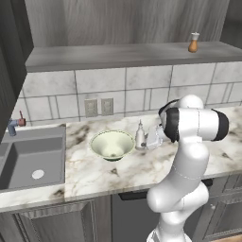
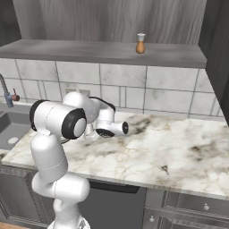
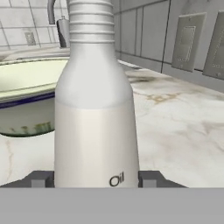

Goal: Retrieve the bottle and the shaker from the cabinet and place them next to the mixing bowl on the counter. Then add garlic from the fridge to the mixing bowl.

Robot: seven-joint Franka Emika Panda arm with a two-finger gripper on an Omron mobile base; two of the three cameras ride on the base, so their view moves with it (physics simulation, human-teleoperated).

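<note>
The tall slim white bottle (image 3: 95,100) stood upright on the veined white marble counter (image 1: 142,165), just right of the pale cream-green bowl (image 1: 112,144), between the gripper's (image 3: 95,178) 2 parted dark fingertips (image 3: 151,178).

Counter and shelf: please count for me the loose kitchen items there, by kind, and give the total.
Bottle: 1, the white bottle marked "Oil", standing on the counter beside the bowl, with the gripper around it
Shaker: 1, the orange-brown shaker on the shelf
Bowl: 1, the mixing bowl on the counter
Total: 3
</note>
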